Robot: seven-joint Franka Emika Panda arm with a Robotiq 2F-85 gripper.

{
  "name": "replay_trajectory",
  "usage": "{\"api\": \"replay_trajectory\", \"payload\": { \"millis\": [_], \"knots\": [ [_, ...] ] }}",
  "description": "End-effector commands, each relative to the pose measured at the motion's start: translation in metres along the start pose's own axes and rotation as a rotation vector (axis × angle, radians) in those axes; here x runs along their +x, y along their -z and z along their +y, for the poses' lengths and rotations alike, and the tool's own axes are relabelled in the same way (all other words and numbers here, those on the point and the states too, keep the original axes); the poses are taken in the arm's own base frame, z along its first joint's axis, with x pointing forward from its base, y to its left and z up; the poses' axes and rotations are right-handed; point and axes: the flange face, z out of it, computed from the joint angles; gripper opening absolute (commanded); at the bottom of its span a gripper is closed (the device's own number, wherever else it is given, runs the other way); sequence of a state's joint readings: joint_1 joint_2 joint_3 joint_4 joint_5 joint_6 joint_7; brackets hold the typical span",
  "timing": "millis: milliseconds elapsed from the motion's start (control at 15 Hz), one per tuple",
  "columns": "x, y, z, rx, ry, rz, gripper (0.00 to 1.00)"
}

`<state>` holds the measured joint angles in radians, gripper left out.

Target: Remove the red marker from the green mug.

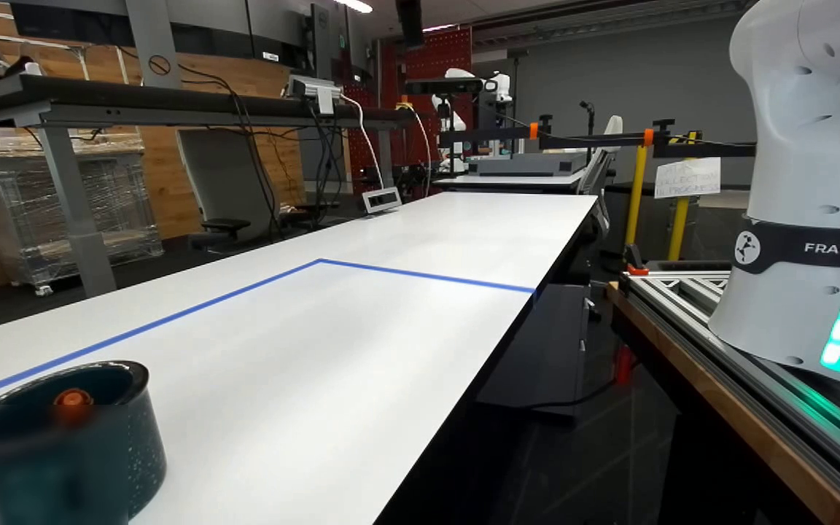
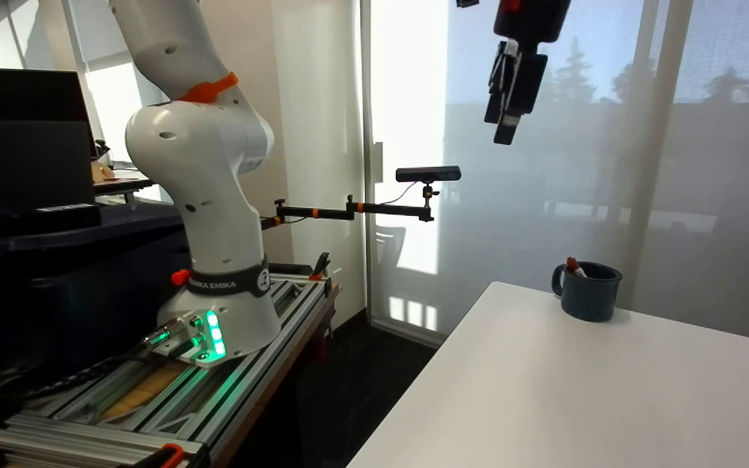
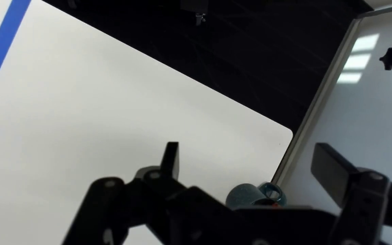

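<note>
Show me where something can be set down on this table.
Bare: the table between the mug, the blue tape and the edge facing the arm; more lies past the tape. Crowded: near the table's end, where the mug stands with the marker inside.

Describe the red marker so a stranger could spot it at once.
Find the white table. Near one edge stands a dark green mug. The red marker leans inside, its thin pale barrel and red end standing out against the mug's dark body.

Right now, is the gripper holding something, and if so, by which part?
Nothing is held. In the wrist view, the gripper is open, with nothing gripped; in an exterior view, the red marker pokes out of the green mug.
</note>
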<state>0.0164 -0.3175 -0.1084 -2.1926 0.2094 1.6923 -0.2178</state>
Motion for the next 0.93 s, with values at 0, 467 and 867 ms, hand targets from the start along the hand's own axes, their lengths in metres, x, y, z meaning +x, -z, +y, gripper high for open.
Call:
{"api": "replay_trajectory", "payload": {
  "millis": [0, 467, 867],
  "knots": [
    [0.044, -0.013, -0.008, 0.036, -0.028, -0.013, 1.0],
    [0.102, -0.037, -0.022, 0.165, -0.14, -0.049, 1.0],
    [0.135, -0.057, -0.033, 0.242, -0.31, -0.074, 1.0]
  ]
}}
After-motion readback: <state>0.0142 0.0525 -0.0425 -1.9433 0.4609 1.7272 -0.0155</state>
